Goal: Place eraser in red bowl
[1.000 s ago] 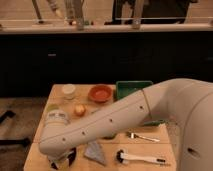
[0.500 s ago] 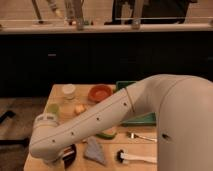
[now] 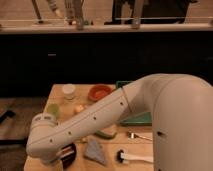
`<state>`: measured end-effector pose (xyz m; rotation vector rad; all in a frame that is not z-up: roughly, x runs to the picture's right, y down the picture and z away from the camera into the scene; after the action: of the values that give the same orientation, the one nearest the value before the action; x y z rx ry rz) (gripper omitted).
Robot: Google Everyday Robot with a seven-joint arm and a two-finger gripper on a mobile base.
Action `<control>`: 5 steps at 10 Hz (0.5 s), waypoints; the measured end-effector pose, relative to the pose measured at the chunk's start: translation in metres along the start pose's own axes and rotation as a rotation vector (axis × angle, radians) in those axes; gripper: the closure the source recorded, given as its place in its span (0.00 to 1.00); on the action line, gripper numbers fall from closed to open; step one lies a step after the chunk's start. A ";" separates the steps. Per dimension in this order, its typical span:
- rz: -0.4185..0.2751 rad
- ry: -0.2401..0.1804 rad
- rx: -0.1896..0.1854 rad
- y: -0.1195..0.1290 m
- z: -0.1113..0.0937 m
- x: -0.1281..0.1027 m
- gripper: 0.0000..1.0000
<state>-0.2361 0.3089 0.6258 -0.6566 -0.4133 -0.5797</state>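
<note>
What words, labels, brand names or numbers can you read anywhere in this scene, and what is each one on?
None: no text can be read anywhere.
The white cup, the red bowl and the green tray show no legible marking.
The arm shows only small dark dots, no lettering.
The hand, low at the front left of the table, bears no readable label.

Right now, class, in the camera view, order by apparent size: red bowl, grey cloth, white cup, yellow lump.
Tied: red bowl and grey cloth; cloth is nearer, so unranked.
Next: white cup.
Smallest: yellow lump.
The end effector is bottom left, beside the cloth.
</note>
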 end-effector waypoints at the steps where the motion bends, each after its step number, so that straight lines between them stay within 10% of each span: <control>1: -0.001 0.003 -0.003 -0.001 0.001 0.001 0.20; 5: -0.012 0.010 -0.022 -0.007 0.012 -0.002 0.20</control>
<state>-0.2446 0.3131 0.6364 -0.6727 -0.4027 -0.5995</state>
